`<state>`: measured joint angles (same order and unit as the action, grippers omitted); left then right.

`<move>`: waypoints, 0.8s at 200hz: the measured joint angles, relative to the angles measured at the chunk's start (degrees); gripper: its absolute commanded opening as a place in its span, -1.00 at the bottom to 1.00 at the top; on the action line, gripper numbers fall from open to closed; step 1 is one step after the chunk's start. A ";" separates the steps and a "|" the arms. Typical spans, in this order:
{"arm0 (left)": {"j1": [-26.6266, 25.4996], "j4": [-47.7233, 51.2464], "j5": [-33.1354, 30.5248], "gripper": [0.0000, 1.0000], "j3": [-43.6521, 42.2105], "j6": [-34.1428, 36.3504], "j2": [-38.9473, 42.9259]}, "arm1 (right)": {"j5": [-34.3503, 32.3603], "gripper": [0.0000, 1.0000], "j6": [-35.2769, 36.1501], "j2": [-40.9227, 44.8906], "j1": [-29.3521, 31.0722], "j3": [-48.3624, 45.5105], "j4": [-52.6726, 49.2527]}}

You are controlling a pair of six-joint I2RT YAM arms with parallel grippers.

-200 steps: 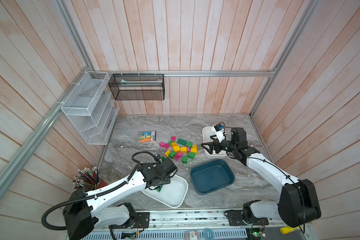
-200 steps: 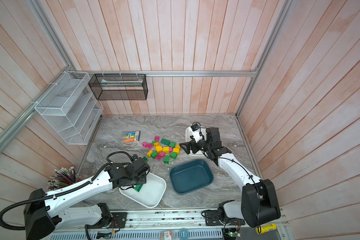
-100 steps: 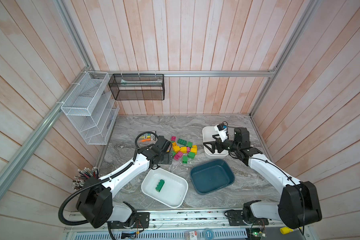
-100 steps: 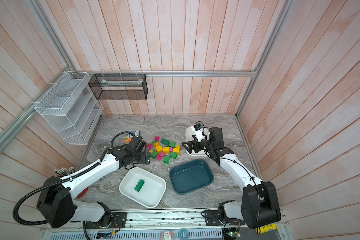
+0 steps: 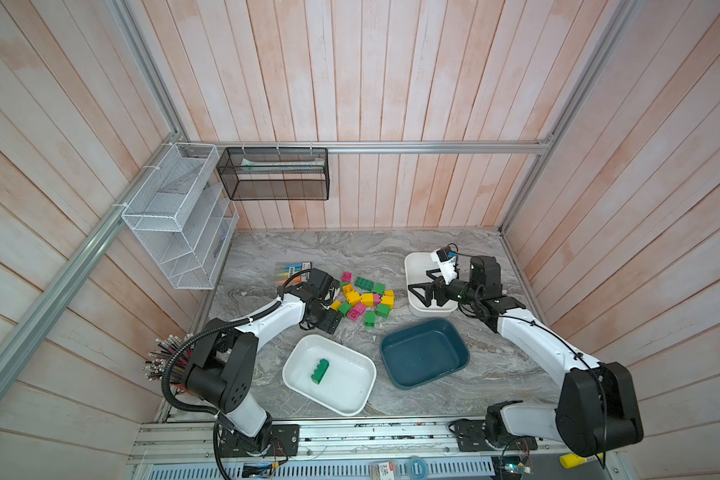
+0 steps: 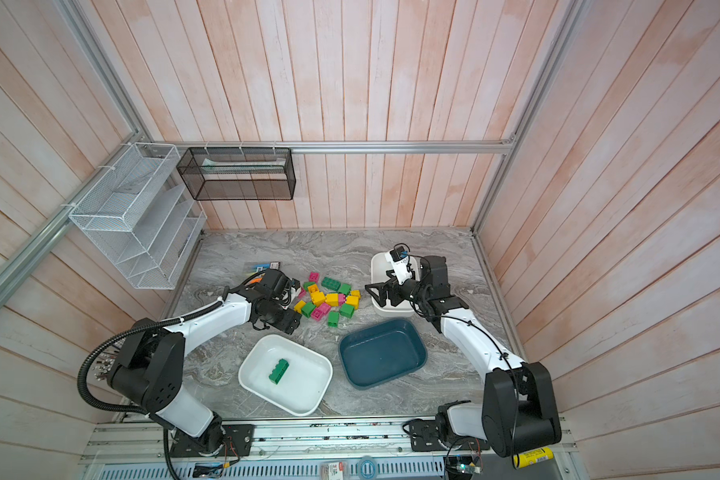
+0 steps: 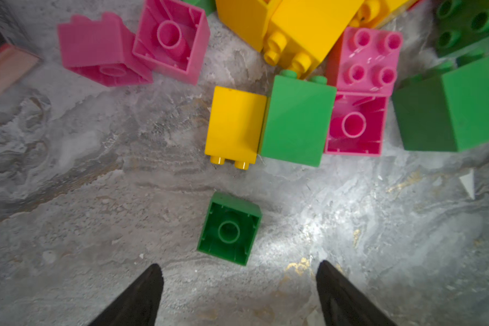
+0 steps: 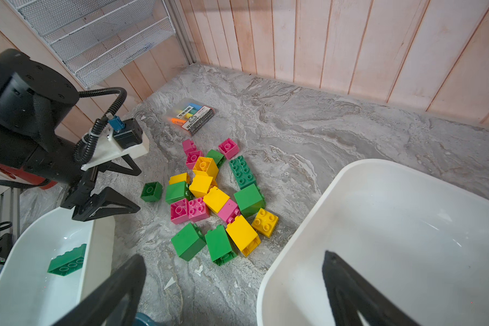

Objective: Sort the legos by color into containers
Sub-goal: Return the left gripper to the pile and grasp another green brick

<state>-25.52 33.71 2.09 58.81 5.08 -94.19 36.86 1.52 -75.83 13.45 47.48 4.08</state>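
The legos [image 5: 366, 297] lie in a loose green, yellow and pink pile mid-table. My left gripper [image 7: 240, 266] is open and low over the table, just short of a small upturned green brick [image 7: 229, 228] that sits apart from the pile; in both top views this gripper [image 5: 328, 321] covers that brick. A green oblong brick [image 5: 320, 370] lies in the near white tub [image 5: 350, 409]. The teal tub [image 5: 425, 353] is empty. My right gripper [image 8: 232, 255] hangs open and empty over the pile-side rim of the far white tub [image 5: 416, 262], which is empty too.
A flat pack of highlighters [image 5: 294, 268] lies behind the left wrist. A bundle of pencils in a cup [image 5: 163, 365] stands at the front left. A white wire basket [image 5: 175, 216] and a black one [image 5: 273, 174] hang on the walls.
My left gripper let the green oblong brick go into the near white tub, then swung back to the pile's near-left edge with its jaws open. The right arm has barely moved.
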 measured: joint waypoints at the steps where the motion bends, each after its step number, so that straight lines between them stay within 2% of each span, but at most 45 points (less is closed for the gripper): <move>1: 0.00 -0.07 0.11 0.68 0.00 0.02 -0.04 | 0.04 0.96 -0.02 -0.09 0.00 0.00 0.04; 77: 0.63 -3.21 1.88 0.28 2.45 3.43 -7.98 | 3.48 0.96 -0.81 -1.25 -0.07 0.00 0.68; 111: 1.01 -4.61 0.74 -0.10 2.99 4.24 -9.01 | 6.10 0.96 -1.38 -0.52 -0.04 -0.76 0.81; 136: 1.05 -4.61 0.52 -0.21 2.99 4.00 -9.01 | 6.91 0.96 -1.33 0.22 -0.04 -1.33 0.35; 145: 1.05 -4.52 0.42 -0.33 3.02 3.96 -9.01 | 6.99 0.96 -1.33 0.52 -0.04 -1.46 0.20; 160: 1.05 -3.67 0.11 -0.36 3.50 3.50 -9.01 | 6.99 0.96 -1.33 1.05 -0.07 -1.73 0.09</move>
<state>-24.47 30.04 2.20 62.30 8.58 -103.20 43.86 0.19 -74.78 13.39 45.76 4.16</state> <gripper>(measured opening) 0.342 0.980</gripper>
